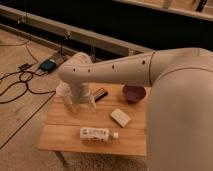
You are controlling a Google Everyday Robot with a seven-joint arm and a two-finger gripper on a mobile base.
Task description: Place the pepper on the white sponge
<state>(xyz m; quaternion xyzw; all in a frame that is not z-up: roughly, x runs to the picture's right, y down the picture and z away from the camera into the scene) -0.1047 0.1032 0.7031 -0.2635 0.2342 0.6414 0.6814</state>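
Note:
The white sponge [120, 117] lies on the wooden table [65, 131], right of centre. My gripper [86, 101] hangs down from the wrist over the back left part of the table, left of the sponge and a hand's width from it. It stands between the translucent cup and the dark bar. The pepper does not show; it may be hidden under or inside the gripper.
A white translucent cup [64, 95] stands at the table's back left, next to the gripper. A flat dark bar with an orange edge [100, 94] lies just right of the gripper. A dark maroon bowl [134, 93] sits at the back right. A white labelled bottle [98, 133] lies near the front edge. Cables lie on the floor to the left.

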